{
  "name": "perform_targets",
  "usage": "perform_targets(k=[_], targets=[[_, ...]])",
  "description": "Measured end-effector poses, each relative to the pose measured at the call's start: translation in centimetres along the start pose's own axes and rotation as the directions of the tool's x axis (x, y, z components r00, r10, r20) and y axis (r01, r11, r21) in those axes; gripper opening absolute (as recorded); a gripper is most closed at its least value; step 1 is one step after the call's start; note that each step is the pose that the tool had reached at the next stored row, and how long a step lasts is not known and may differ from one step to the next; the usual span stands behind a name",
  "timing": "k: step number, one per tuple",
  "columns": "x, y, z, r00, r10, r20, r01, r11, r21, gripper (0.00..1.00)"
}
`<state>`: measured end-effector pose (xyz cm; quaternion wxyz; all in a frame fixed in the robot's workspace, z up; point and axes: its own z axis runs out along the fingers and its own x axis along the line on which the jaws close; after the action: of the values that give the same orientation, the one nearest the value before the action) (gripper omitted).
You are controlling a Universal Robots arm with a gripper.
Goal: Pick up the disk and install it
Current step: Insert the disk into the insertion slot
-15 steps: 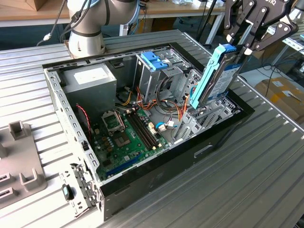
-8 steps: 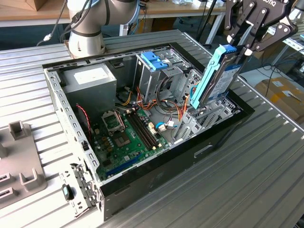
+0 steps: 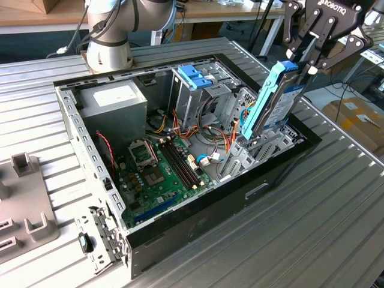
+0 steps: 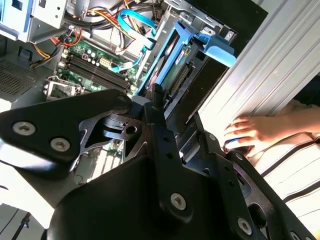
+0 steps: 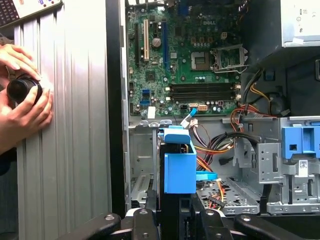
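Observation:
The disk (image 3: 273, 102) is a grey drive in a bright blue carrier. It hangs tilted on edge over the drive bay at the exterior view's right end of the open computer case (image 3: 180, 223). My gripper (image 3: 302, 65) is shut on its upper end, and its lower end dips just inside the case rim. In the second wrist view the disk (image 4: 175, 65) runs away from the gripper (image 4: 172, 112) toward the bay. In the first wrist view the carrier (image 5: 179, 165) stands between the black fingers (image 5: 150, 207).
Inside the case lie the motherboard (image 3: 159, 171), a grey power supply (image 3: 114, 99), a bare blue bracket (image 3: 195, 75) and loose cables. A person's hands (image 5: 22, 100) rest on the ribbed table beside the case, holding a black round object (image 5: 20, 87). Grey fixtures (image 3: 24, 204) sit at the exterior view's left.

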<state>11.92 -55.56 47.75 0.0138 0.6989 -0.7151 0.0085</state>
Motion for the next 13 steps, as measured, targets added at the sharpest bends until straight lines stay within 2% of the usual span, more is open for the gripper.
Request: perform_targets(k=[2,10,13], targets=[[-0.02,-0.01,0.68,1.0,0.0,0.0001,0.0,1.0,0.0,0.35],[-0.02,-0.01,0.79,0.9999,-0.012,-0.0002,0.012,0.9999,0.0004,0.35],[-0.03,-0.01,1.05,0.9999,-0.012,-0.0002,0.012,0.9999,0.0004,0.35]])
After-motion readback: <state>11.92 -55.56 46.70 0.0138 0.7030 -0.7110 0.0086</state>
